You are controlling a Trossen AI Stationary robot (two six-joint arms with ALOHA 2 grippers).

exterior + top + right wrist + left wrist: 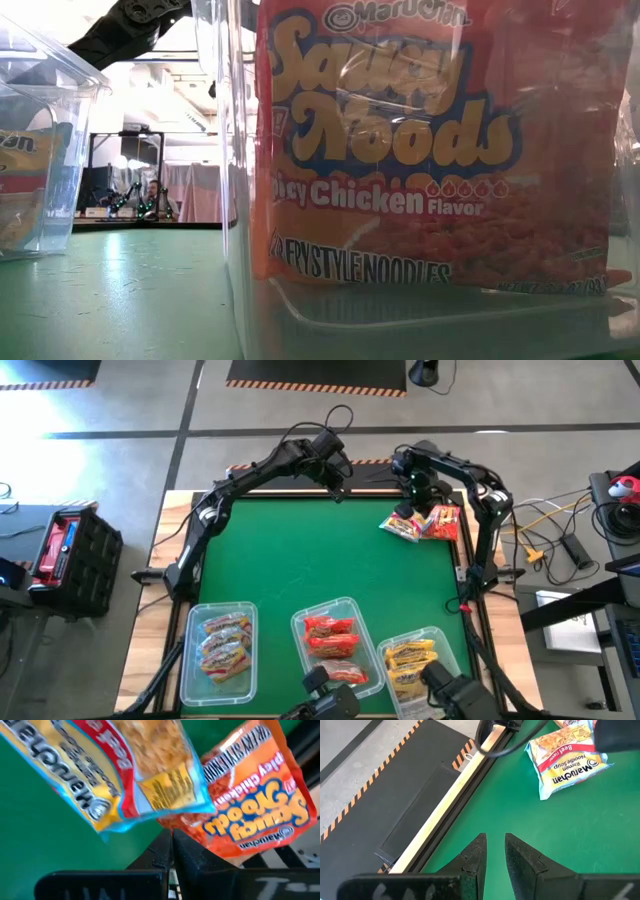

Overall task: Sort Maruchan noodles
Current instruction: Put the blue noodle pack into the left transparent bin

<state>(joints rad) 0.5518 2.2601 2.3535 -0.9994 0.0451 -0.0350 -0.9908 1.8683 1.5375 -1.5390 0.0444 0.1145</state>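
Note:
Two loose Maruchan noodles packets lie at the table's far right: a yellow beef one with a light blue rim (400, 525) (115, 775) overlapping an orange-red Saucy Noods one (446, 520) (255, 805). My right gripper (418, 510) (171, 837) points down, shut above the spot where they overlap. My left gripper (338, 478) (494, 845) hovers over the far edge's middle, shut but for a narrow slit, with nothing between its fingers. The beef packet (567, 760) lies ahead of it. My right gripper comes from above, pointing steeply down, its shut fingertips (162, 845) seen against the orange-red packet's edge just below the beef packet's blue rim. The fingers hide any contact, so I cannot tell whether they touch a packet or whether the edge lies between them. Both packets rest on the mat.
Three clear bins stand along the near edge: left (190, 660) with pink-yellow packets, middle (297, 645) (235, 200) with red Saucy Noods packets (400, 150), right (440, 650) with yellow ones. The green mat's middle (320, 560) is bare. A wooden rim (455, 790) bounds the far edge.

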